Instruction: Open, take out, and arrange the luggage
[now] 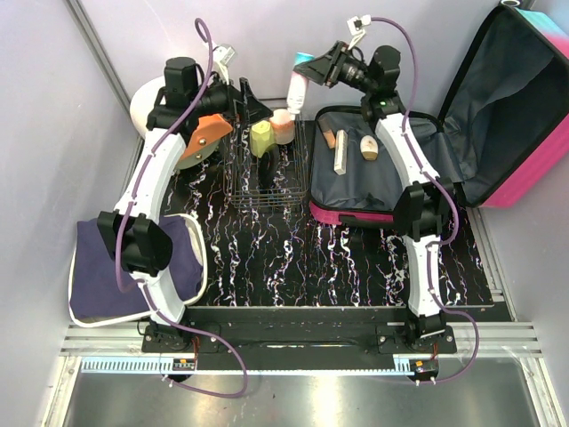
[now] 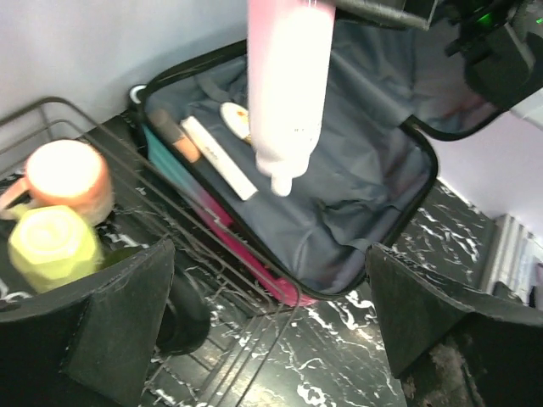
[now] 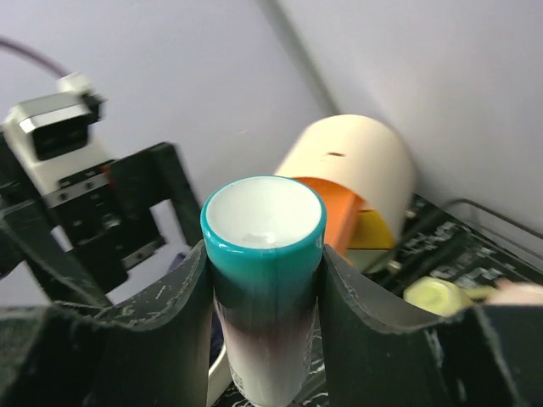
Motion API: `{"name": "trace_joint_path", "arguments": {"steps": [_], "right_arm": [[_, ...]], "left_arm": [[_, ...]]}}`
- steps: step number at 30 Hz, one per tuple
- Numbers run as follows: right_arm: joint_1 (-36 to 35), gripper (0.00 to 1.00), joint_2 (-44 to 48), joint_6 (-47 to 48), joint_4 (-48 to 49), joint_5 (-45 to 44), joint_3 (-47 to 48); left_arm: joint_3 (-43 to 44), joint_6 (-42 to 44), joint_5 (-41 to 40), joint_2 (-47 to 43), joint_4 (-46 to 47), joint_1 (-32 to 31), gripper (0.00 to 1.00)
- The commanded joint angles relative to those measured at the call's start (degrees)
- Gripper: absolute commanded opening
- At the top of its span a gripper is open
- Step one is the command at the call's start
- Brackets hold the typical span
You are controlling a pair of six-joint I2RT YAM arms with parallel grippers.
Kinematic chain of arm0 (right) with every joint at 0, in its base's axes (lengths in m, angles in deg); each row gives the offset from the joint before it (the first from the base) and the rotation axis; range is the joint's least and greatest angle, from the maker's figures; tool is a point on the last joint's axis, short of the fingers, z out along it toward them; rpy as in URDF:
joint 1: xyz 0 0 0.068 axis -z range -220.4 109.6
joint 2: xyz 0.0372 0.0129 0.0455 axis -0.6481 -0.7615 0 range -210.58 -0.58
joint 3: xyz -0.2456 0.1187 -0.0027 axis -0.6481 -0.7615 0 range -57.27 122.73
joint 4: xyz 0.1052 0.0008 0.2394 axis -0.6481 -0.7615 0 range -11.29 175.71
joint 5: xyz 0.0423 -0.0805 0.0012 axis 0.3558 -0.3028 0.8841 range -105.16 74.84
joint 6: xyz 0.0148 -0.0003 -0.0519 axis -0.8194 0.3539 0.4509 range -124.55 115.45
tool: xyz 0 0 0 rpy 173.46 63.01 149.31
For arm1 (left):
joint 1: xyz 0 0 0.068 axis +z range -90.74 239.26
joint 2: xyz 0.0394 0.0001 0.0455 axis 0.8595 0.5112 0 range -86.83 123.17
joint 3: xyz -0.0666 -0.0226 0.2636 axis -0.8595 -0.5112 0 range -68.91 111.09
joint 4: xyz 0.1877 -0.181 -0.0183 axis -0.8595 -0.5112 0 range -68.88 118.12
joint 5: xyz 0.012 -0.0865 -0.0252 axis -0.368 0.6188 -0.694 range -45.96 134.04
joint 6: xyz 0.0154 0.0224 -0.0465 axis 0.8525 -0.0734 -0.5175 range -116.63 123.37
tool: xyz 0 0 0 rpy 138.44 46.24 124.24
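Although the suitcase [image 1: 356, 191] lies open at three o'clock and two pots [image 1: 263, 138] sit in the basket [image 1: 267, 182] at twelve, I judge unpacking half done: small things [image 1: 340, 151] lie in the case, my right gripper [image 1: 311, 67] pinches a bottle [image 1: 297, 89] aloft, my left gripper [image 2: 271, 335] gapes empty.

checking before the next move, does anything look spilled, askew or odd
Nothing spilled or damaged. Only oddity: the tube hangs narrow end down from the right end effector, in mid-air between the basket and the open suitcase.
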Motion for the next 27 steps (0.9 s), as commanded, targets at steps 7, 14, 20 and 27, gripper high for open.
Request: {"name": "trace_joint_path", "arguments": {"steps": [7,14,20,27], "right_arm": [[-4.83,0.00,3.29,-9.63,19.23,8.81,-1.44],[-6.41,0.00,3.02,-13.59,23.19,10.13,-1.44],[-6.76,0.00,2.94,-13.51,22.67,10.48,-2.23],[-7.20,0.00,1.88,-13.07,22.32,11.53,-1.00]], "left_arm": [[-8.94,-21.36,7.35,-2.56,24.91,-1.64,0.98],[-10.00,-21.72,3.92,-2.47,26.41,-2.96,0.84],[-12.72,-22.86,2.61,-4.92,31.43,-2.96,0.72],[-11.50,-23.65,0.50,-4.84,33.19,-2.96,0.71]]}}
